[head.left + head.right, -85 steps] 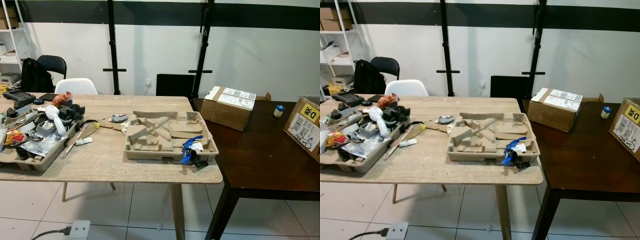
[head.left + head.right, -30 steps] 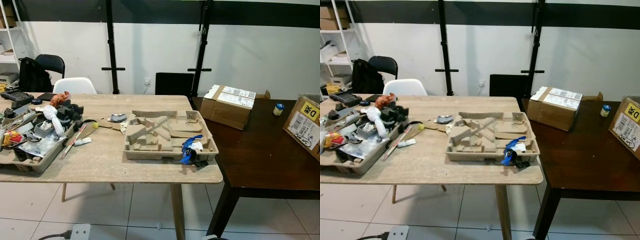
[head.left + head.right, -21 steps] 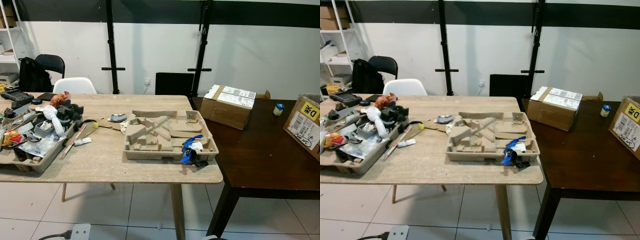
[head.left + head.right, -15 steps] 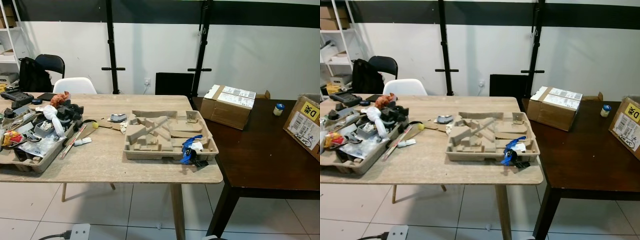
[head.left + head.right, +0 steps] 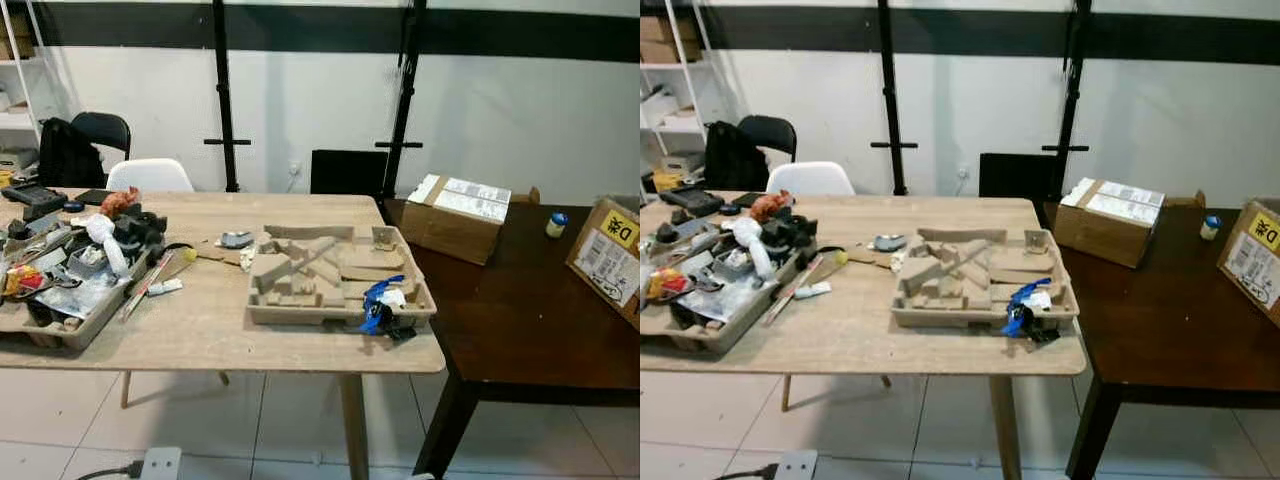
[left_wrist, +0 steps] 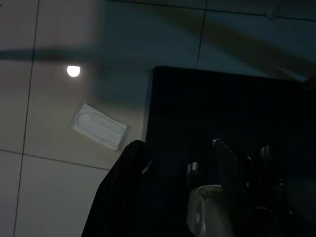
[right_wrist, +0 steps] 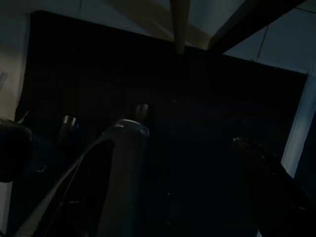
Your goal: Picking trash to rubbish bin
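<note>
The blue scrap point(image 5: 379, 298) lies at the pulp tray's point(image 5: 300, 311) five o'clock corner (likely light, crumply); pinch its raised fold. Whether either hanging gripper is spread, I cannot tell.

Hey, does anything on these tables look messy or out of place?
Yes. The moulded pulp tray at the light table's left end is heaped with loose clutter. A blue scrap spills over the front right corner of the middle pulp tray. A small yellow ball lies loose between them.
</note>
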{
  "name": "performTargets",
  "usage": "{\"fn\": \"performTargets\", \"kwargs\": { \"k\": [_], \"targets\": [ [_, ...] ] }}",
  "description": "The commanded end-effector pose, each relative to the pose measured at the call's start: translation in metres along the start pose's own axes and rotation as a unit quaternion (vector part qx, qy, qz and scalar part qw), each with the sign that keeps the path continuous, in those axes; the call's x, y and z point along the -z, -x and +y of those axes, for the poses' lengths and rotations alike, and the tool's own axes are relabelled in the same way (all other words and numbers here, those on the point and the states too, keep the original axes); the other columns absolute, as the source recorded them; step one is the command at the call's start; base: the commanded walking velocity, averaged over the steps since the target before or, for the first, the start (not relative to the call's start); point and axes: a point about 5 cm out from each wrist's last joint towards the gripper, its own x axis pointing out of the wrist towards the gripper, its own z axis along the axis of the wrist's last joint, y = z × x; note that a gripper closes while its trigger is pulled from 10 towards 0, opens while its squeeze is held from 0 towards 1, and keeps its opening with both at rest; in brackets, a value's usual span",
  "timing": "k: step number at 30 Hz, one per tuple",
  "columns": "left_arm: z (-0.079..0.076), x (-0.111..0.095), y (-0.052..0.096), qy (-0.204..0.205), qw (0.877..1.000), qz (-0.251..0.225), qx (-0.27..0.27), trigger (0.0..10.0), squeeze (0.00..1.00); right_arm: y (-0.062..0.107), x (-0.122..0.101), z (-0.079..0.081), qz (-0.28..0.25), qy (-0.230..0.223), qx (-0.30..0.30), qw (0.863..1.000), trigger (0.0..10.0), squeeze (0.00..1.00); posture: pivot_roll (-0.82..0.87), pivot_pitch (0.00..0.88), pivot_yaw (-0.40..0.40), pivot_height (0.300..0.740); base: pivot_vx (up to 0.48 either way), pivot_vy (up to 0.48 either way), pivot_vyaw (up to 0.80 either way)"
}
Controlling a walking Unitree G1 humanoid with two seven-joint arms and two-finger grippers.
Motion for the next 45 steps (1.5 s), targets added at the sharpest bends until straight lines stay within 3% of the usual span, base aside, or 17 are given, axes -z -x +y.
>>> {"fn": "performTargets", "kwargs": {
  "k": [1, 5, 28, 45],
  "targets": [
    [-0.001, -0.002, 0.0, 0.004, 1.0, -0.008, 0.003, 10.0, 0.0, 0.0, 0.002, 0.001, 0.004, 0.008, 0.0, 1.0, 10.0, 0.0, 0.09, 0.0, -0.015, 0.74, 0.0, 0.0, 0.0],
    [-0.004, -0.009, 0.0, 0.014, 0.999, -0.044, 0.007, 10.0, 0.0, 0.001, 0.005, -0.001, 0.007, 0.01, 0.001, 1.0, 10.0, 0.0, 0.09, 0.0, -0.02, 0.74, 0.0, 0.0, 0.0],
    [0.0, -0.012, 0.002, 0.015, 0.997, -0.072, -0.007, 10.0, 0.0, 0.002, 0.014, -0.002, 0.017, 0.013, 0.001, 1.0, 10.0, 0.0, 0.09, 0.0, -0.02, 0.74, 0.0, 0.0, 0.0],
    [-0.003, -0.017, 0.001, 0.028, 0.997, -0.073, 0.011, 10.0, 0.0, 0.002, 0.016, -0.001, 0.019, 0.011, 0.001, 1.0, 10.0, 0.0, 0.09, 0.0, -0.015, 0.74, 0.044, 0.0, 0.0]
  ]
}}
